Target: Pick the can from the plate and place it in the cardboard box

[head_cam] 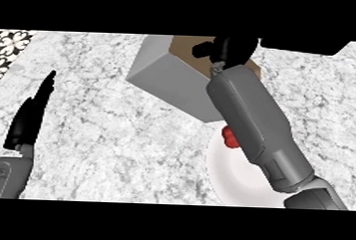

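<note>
The cardboard box (168, 77), grey outside and brown inside, stands at the far middle of the counter. My right hand (229, 49) hangs over its open top, and the right forearm (254, 124) runs back across the white plate (234, 181). The hand's own shape hides whatever may be inside it. A small red thing (228, 136) shows at the plate's far left rim, mostly hidden behind the forearm; I cannot tell if it is the can. My left hand (30, 117) rests open at the left edge, fingers pointing away.
The counter (113, 149) is grey marble. A dark block (301, 45) sits at the far right behind the box. Patterned tiles (7, 49) show at the far left corner.
</note>
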Robot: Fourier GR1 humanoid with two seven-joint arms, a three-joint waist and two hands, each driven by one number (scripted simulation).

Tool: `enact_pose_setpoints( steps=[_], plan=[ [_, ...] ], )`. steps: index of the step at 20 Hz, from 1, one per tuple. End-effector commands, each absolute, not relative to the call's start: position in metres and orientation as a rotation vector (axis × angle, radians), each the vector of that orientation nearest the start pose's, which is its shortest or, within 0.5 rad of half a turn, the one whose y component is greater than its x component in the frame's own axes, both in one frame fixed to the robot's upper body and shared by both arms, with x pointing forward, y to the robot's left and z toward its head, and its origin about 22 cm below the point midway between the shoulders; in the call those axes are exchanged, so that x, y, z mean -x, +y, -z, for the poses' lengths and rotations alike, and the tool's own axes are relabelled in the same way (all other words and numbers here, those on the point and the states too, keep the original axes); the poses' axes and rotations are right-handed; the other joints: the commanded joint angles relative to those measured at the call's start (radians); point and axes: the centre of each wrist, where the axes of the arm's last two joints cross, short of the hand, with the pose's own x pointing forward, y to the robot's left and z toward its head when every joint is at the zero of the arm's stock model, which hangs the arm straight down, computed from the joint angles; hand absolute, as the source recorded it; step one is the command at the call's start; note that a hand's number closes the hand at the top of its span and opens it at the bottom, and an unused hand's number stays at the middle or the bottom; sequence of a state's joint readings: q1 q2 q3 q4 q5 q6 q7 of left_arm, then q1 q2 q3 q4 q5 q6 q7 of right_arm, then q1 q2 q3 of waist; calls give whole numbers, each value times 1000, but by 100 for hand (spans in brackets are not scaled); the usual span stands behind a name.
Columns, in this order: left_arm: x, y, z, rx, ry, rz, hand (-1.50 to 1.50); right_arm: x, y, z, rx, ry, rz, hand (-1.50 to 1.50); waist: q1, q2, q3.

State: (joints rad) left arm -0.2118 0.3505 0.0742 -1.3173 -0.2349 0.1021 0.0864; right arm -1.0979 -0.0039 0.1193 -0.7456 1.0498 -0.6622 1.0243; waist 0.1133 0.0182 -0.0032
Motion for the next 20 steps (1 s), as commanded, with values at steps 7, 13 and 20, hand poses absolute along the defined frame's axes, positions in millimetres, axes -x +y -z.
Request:
enact_pose_setpoints(
  steps=[7, 13, 20],
  plan=[
    [-281, 342, -22, -604, -1397, 257, 0, -429, -48, -146, 1143, -1499, 332, -150, -48, -10, 2],
    [-271, 346, -14, -635, -1355, 226, 0, -404, -43, -140, 1051, -1549, 373, -150, -105, -33, 3],
    [-266, 375, -28, -700, -1332, 175, 0, -366, -66, -111, 1088, -1488, 364, -150, -159, -47, 3]
  ],
)
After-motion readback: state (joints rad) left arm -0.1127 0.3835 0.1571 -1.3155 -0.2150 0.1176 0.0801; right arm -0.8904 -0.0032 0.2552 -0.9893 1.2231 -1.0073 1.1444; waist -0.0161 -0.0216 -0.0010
